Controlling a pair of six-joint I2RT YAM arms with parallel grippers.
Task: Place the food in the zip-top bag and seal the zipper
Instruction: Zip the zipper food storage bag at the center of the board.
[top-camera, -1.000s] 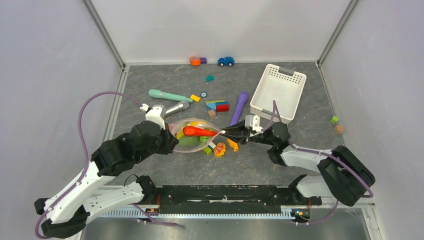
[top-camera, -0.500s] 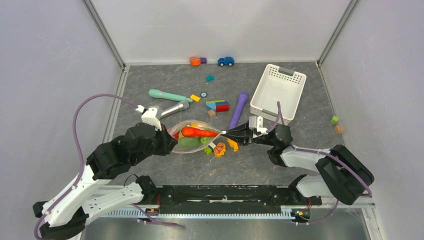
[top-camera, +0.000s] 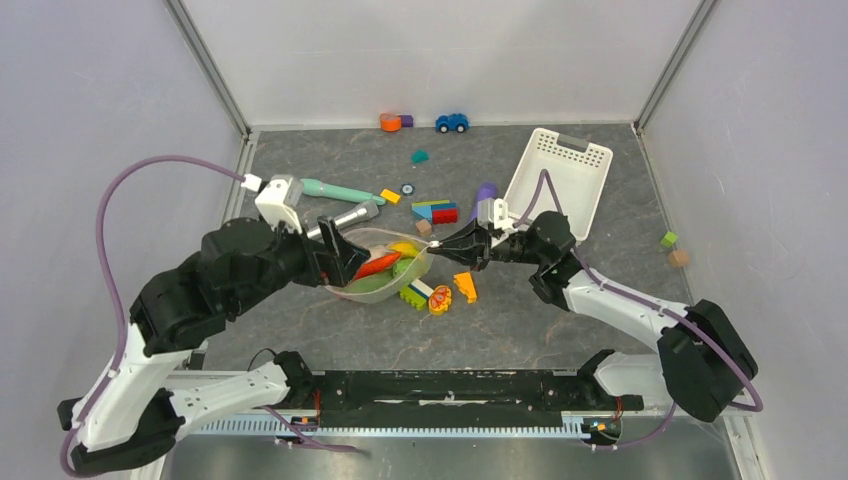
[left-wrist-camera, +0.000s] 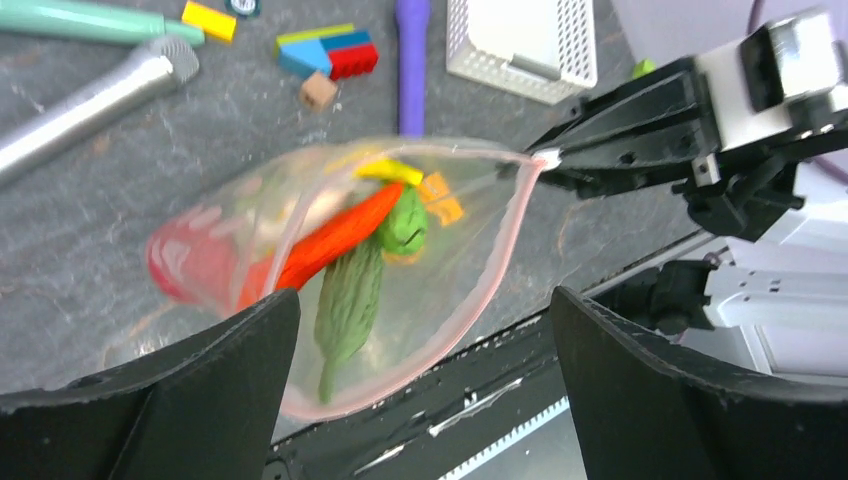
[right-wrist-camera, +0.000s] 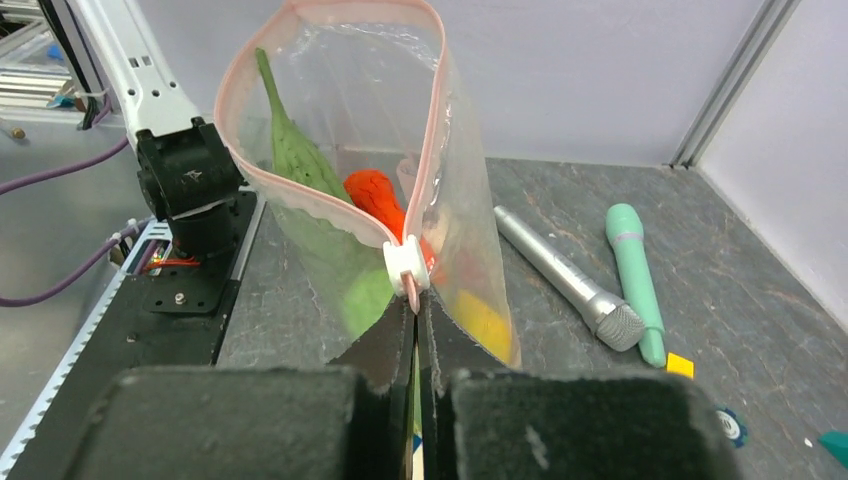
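The right gripper (right-wrist-camera: 415, 305) is pressed together on the white slider (right-wrist-camera: 405, 265) at one end of the zipper (right-wrist-camera: 300, 195), holding that end of the zip-top bag (left-wrist-camera: 460, 230) raised above the tabletop (top-camera: 560, 325), mouth gaping. A carrot (left-wrist-camera: 335, 240) and a cucumber (left-wrist-camera: 350, 300) lie inside. The left gripper (left-wrist-camera: 422, 300) is spread wide, the bag showing between its fingers.

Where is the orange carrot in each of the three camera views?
Top external: carrot, centre-left, inside the zip-top bag.
Left wrist: carrot, centre-left, slanting up to the right in the bag.
Right wrist: carrot, centre, partly hidden inside the bag.
Shared landmark: silver microphone.
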